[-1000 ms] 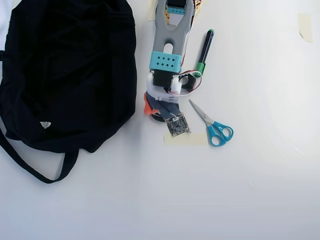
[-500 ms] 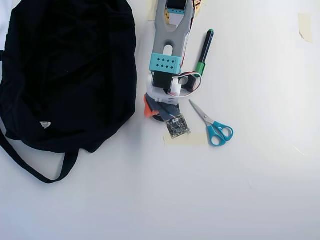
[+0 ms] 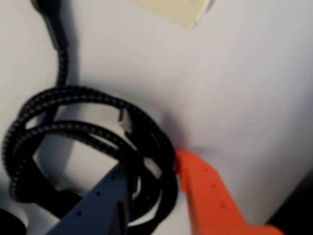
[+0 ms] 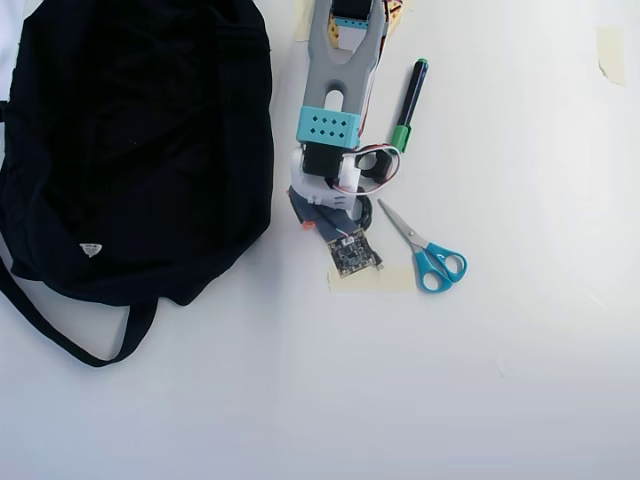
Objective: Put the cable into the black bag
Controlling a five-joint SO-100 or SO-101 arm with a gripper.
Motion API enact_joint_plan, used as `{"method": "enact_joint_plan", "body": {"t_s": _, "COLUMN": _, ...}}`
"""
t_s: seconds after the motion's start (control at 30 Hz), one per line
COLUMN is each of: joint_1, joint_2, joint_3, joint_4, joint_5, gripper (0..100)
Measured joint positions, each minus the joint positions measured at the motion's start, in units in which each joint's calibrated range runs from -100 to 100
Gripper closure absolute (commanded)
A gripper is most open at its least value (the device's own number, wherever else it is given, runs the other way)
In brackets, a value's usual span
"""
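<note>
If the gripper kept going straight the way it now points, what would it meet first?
Probably the table. In the wrist view the gripper points down, its grey and orange fingers astride strands of the coiled cable, with white surface right past the tips. Depth is unclear; it may already touch.

Overhead view: cable (image 3: 93, 142) almost entirely hidden under the arm's wrist; gripper (image 4: 312, 226) fingertips mostly covered too. Black bag (image 4: 130, 140) cut off at top and left edges. Wrist view blurred; cable's loose tail is cut by the top edge, coil's lower part by the bottom edge.
</note>
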Motion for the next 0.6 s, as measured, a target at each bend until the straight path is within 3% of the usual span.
{"method": "enact_joint_plan", "body": {"t_s": 0.6, "joint_1": 0.1, "joint_2": 0.0, "joint_3": 0.0, "joint_4": 0.0, "joint_5": -0.3, "gripper": 98}}
